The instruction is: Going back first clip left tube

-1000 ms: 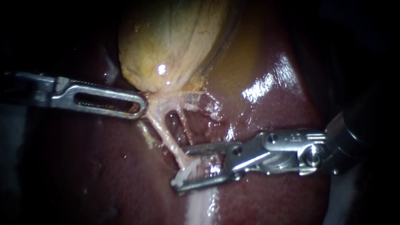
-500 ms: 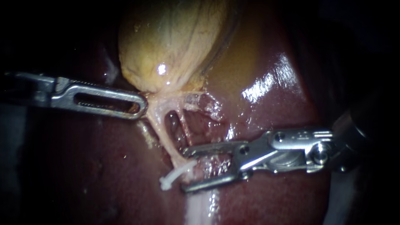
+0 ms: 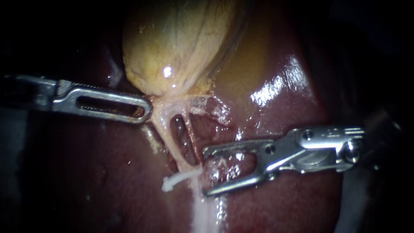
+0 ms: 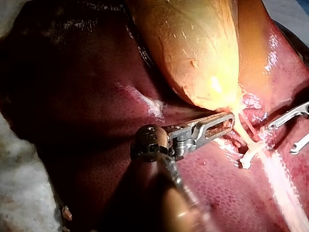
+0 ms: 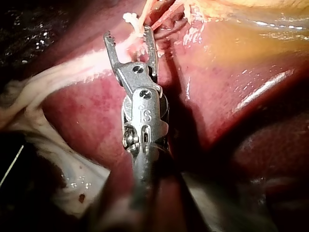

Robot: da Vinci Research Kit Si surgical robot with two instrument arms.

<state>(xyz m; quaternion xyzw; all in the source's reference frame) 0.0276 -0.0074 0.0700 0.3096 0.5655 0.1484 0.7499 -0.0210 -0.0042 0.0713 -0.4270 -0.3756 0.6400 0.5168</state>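
**Two open jaws beside the clipped left tube**

Endoscope view: the right instrument [image 3: 206, 171] enters from the right edge. Its jaws are spread wide at lower centre and hold nothing. Just left of them the small white clip [image 3: 174, 182] sits across the bottom end of the left tube [image 3: 169, 140]. That tube slants down from the gallbladder [image 3: 177, 43] at top centre. The left instrument [image 3: 145, 109] lies at centre left with its jaws closed together and its tip against pale tissue under the gallbladder. Whether any tissue is pinched does not show.

Left wrist view: the clip [image 4: 246, 160] lies ahead of the left instrument [image 4: 231, 119]. The right instrument [image 4: 281, 139] gapes just beyond it.

Right wrist view: the clip [image 5: 131, 18] sits just ahead of the gap between the spread jaws of the right instrument [image 5: 128, 34].

The tube looks thin, soft, wet and easily torn. The clip looks light and stiff. Neither probably needs holding now. If the tube had to be held, a gentle hold above the clip would be safest.
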